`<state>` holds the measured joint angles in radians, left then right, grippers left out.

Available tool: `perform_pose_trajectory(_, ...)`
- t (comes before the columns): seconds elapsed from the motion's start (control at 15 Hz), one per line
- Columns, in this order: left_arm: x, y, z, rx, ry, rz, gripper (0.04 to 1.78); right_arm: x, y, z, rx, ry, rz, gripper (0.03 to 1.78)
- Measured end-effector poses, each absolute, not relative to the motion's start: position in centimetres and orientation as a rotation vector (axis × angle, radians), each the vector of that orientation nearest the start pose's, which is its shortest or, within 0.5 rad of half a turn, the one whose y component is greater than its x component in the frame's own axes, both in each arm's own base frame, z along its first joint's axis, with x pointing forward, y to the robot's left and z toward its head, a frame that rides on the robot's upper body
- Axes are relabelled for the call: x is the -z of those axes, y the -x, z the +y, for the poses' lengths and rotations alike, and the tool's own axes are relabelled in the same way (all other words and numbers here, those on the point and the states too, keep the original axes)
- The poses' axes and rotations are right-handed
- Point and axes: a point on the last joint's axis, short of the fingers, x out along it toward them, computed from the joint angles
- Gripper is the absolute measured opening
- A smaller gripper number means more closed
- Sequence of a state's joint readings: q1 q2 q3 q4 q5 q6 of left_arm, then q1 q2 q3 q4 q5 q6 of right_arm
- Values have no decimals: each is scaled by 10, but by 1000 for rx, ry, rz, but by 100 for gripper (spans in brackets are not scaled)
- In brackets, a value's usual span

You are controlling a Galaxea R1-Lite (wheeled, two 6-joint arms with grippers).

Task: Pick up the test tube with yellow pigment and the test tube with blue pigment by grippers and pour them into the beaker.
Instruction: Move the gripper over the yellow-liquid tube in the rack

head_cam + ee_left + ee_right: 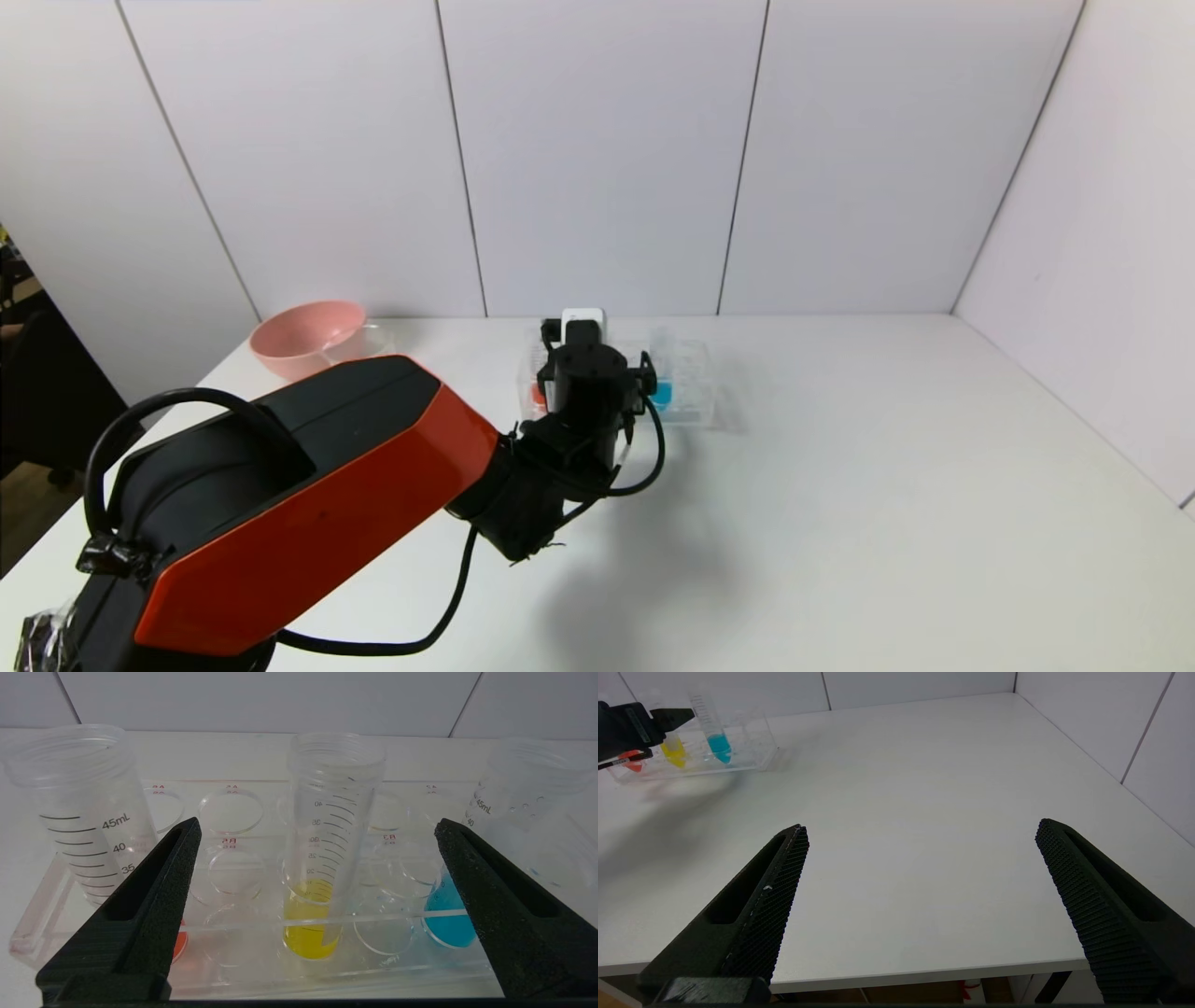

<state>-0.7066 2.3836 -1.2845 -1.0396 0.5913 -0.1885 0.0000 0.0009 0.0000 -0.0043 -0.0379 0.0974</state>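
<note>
Our left gripper (317, 830) gapes wide around the yellow tube (322, 868) near the table's (840, 523) far edge; our right gripper (920, 833) hangs spread at the near edge.

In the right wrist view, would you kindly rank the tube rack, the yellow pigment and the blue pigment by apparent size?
1. The tube rack, plainly the largest.
2 and 3. The yellow pigment and the blue pigment look alike. The left gripper partly covers the yellow tube above it, so I would not rank them.
</note>
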Motion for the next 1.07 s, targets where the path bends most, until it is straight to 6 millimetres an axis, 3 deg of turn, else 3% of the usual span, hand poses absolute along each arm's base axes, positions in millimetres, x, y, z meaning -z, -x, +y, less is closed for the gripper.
perform_pose_trajectory(0.73, -72, -392, -281, 76, 119, 49, 169, -76, 23, -1, 38, -97, -5, 177)
perform_pose_trajectory(1.07, -66, -397, -276, 61, 102, 57, 165, -76, 23, -1, 38, -97, -5, 177)
